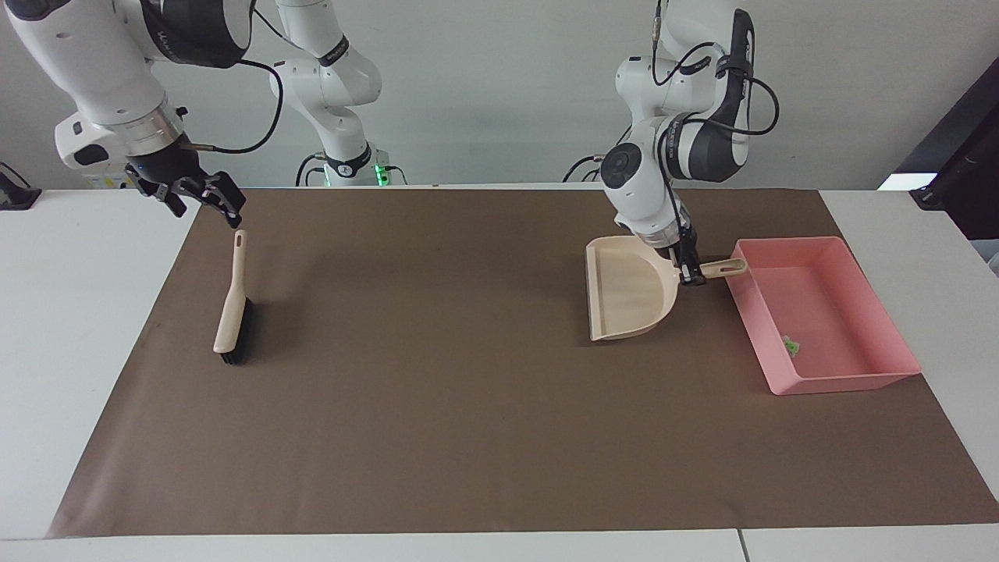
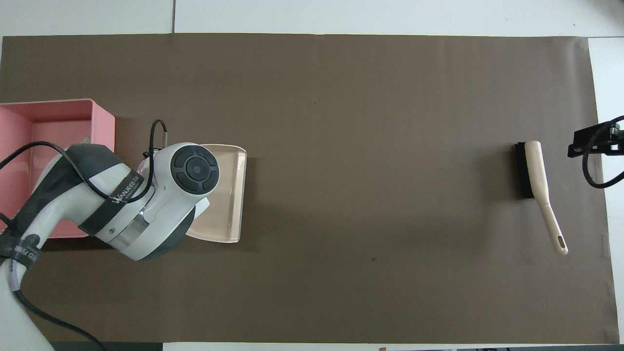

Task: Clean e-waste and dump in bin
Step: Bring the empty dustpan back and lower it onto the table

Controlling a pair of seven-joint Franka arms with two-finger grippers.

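Green-marked e-waste bit [image 1: 791, 345] lies in the shallow pink bin [image 1: 843, 382].

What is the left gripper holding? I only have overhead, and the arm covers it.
Observer: The left gripper is shut on the dustpan handle, beside the bin.
Operator: Anything in the bin?
Observer: One green-marked bit lies on its floor, in the half farther from the robots.
Operator: And the right gripper?
Observer: The right gripper is open, up in the air by the mat edge, touching nothing. The brush lies loose on the mat.
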